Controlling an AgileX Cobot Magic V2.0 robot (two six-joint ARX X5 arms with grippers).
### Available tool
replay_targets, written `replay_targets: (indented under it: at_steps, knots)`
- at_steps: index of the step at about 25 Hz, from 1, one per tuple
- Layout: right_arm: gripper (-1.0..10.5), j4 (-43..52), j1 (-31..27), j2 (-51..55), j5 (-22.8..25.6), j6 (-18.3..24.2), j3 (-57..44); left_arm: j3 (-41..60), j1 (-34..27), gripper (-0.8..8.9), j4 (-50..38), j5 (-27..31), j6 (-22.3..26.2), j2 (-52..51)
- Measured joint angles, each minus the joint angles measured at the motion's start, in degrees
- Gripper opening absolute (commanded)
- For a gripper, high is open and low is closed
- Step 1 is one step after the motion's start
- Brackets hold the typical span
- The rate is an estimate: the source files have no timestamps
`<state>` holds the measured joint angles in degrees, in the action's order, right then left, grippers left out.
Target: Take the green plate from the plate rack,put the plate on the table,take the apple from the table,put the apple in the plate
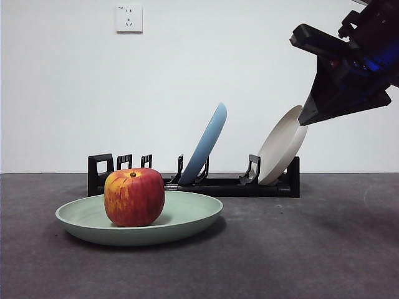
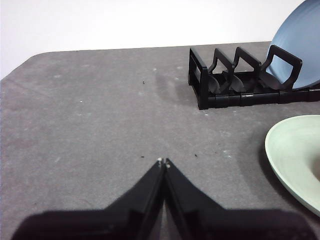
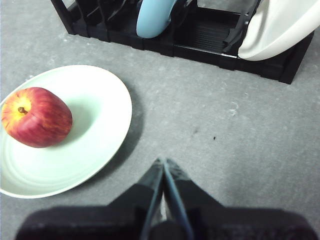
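Note:
The green plate [image 1: 187, 215] lies flat on the table [image 1: 312, 249] in front of the plate rack [image 1: 237, 185]. On the plate's left part rests the apple [image 1: 134, 197], red with yellow streaks, also seen from above as the apple [image 3: 36, 116] on the green plate [image 3: 95, 105]. My right gripper [image 1: 308, 117] hangs high at the right, shut and empty, well clear of the plate; its tips [image 3: 164, 162] point at bare table. My left gripper [image 2: 163, 162] is shut and empty over bare table, left of the green plate [image 2: 295, 155] and the plate rack [image 2: 240, 80].
A light blue plate [image 1: 206, 143] leans in the rack's middle slot and a beige-white plate [image 1: 282, 152] leans at its right end. A wall socket [image 1: 129, 18] sits on the white wall behind. Bare grey table spreads right of the green plate.

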<state>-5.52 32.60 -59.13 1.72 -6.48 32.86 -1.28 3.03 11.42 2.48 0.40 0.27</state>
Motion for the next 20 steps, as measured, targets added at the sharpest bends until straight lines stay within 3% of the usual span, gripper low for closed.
replay_targets:
  at_steps: [5, 9, 14, 18, 20]
  knots:
    - [0.0, -0.7, 0.0, 0.4, 0.0, 0.0, 0.0, 0.0, 0.0, -0.03, 0.0, 0.0, 0.0, 0.0]
    - [0.0, -4.3, -1.7, 7.7, 1.5, 0.3, 0.0, 0.0, 0.0, -0.03, 0.0, 0.0, 0.0, 0.0]
    - [0.0, -3.6, -9.6, 21.0, 1.5, 6.5, -0.3, 0.0, 0.0, -0.03, 0.0, 0.0, 0.0, 0.0]
    - [0.0, -3.1, -18.8, 33.2, 1.6, 7.6, -7.1, 0.0, 0.0, -0.03, 0.0, 0.0, 0.0, 0.0]
    - [0.0, -2.8, -20.6, 38.2, 1.6, 7.6, -11.4, 0.0, 0.0, -0.03, 0.0, 0.0, 0.0, 0.0]
